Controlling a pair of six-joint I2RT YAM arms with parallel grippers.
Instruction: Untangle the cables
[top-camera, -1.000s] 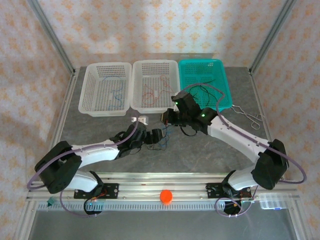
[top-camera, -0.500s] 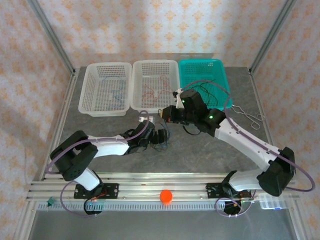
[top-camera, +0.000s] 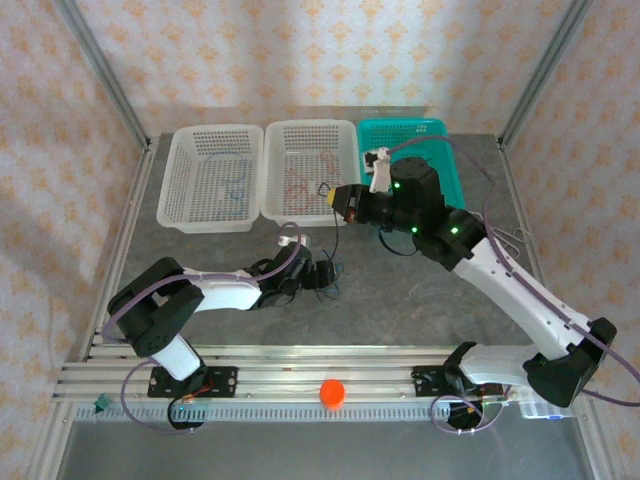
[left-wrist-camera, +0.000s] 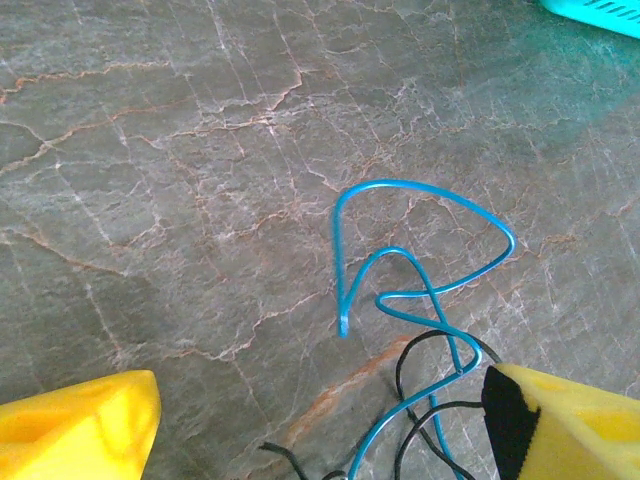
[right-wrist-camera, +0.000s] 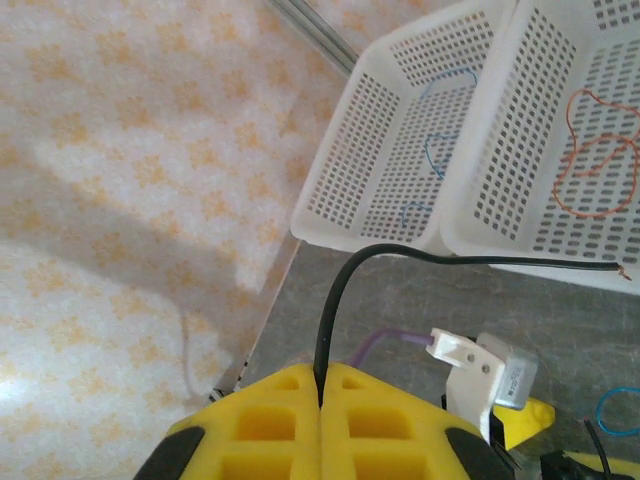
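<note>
A small tangle of cables lies on the grey table. In the left wrist view a blue cable (left-wrist-camera: 430, 250) loops over two thin black cables (left-wrist-camera: 415, 395). My left gripper (left-wrist-camera: 320, 430) stands open over this tangle, its yellow fingers (left-wrist-camera: 80, 420) wide on either side and holding nothing. From above, the left gripper (top-camera: 320, 272) sits low at mid-table. My right gripper (right-wrist-camera: 322, 385) is shut on a black cable (right-wrist-camera: 400, 255) that arches up out of the pads. From above, the right gripper (top-camera: 338, 199) hovers in front of the middle basket, with the black cable (top-camera: 335, 240) trailing down toward the tangle.
Three baskets line the back: a left white basket (top-camera: 212, 132) with blue wire, a middle white basket (top-camera: 310, 126) with red wire (right-wrist-camera: 600, 160), and a teal basket (top-camera: 445, 135). A white cable lies at the right. An orange knob (top-camera: 332, 392) sits on the front rail.
My right gripper has lifted and moved back toward the baskets, drawing the black cable up out of the tangle. The left arm has come down a little, staying open over the remaining wires.
</note>
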